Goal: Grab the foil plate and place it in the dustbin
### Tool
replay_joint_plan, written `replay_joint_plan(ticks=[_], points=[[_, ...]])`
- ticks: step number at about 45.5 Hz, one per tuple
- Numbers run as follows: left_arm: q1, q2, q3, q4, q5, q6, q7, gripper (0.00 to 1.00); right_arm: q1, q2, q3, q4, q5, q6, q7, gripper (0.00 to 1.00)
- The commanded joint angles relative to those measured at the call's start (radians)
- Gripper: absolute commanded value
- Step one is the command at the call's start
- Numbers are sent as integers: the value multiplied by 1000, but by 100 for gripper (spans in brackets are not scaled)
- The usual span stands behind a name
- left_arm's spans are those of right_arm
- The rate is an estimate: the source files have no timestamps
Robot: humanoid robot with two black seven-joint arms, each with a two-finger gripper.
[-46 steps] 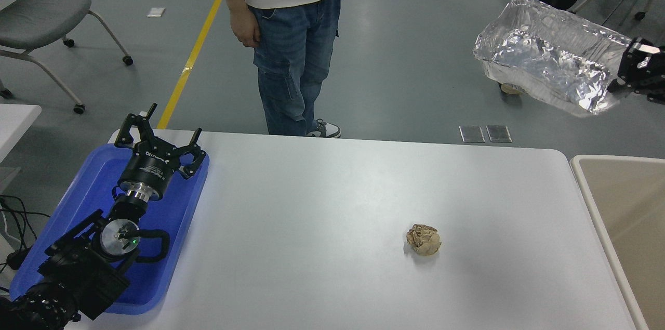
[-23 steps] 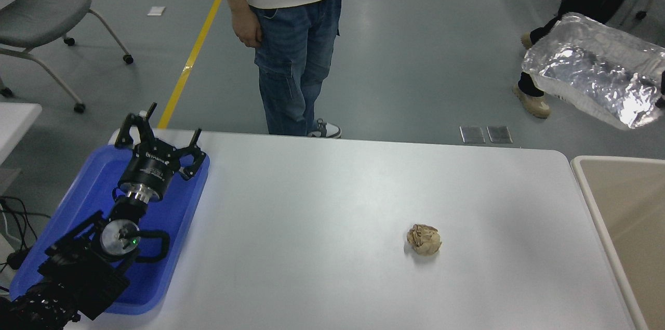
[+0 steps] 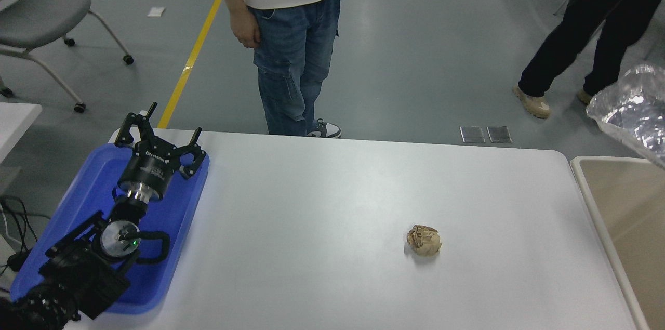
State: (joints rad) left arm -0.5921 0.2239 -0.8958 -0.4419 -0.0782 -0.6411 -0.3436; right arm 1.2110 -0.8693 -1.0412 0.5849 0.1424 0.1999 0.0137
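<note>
The shiny crinkled foil plate [image 3: 635,114] hangs in the air at the right edge of the picture, partly cut off, just above the far corner of the beige dustbin [image 3: 623,215]. The right gripper holding it is out of the picture. My left gripper [image 3: 156,130] rests open over the blue tray at the lower left, parked.
A blue tray [image 3: 88,189] lies under the left arm. A crumpled brown paper ball [image 3: 424,239] sits on the white table [image 3: 322,226]. One person [image 3: 291,34] stands at the far side, another person's legs [image 3: 582,34] at the top right. A chair [image 3: 41,18] stands at the far left.
The foil plate has moved right and down, from above the floor towards the dustbin, and now runs off the picture's right edge. The right gripper has left the view. The left arm stayed still.
</note>
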Motion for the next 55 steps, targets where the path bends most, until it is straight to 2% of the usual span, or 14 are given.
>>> replay_joint_plan(ticks=[1,15,33,37,38,39,44,47,52,55], points=[[0,0,0,0,0,0,0,100,-300,-11,174,-118,0,-80,-18,0],[0,0,0,0,1,0,0,100,-559,81,371,-275,-1,-89,-18,0],[0,0,0,0,0,0,0,100,-588,119,398,-286,-9,-108,-18,0],[0,0,0,0,0,0,0,100,-585,119,398,-286,-10,-123,-18,15],[0,0,-2,0,0,0,0,100,-585,119,398,-286,-14,-132,-18,28],[0,0,0,0,0,0,0,100,-584,119,398,-286,-14,-135,-18,34],[0,0,0,0,0,1,0,100,-574,116,398,-287,-15,-143,-18,54],[0,0,0,0,0,0,0,100,-573,115,403,-287,-15,-143,-17,72],[0,0,0,0,0,0,0,100,-570,111,409,-286,-18,-143,-17,84],[0,0,0,0,0,0,0,100,-548,111,409,-284,-18,-142,-17,97]])
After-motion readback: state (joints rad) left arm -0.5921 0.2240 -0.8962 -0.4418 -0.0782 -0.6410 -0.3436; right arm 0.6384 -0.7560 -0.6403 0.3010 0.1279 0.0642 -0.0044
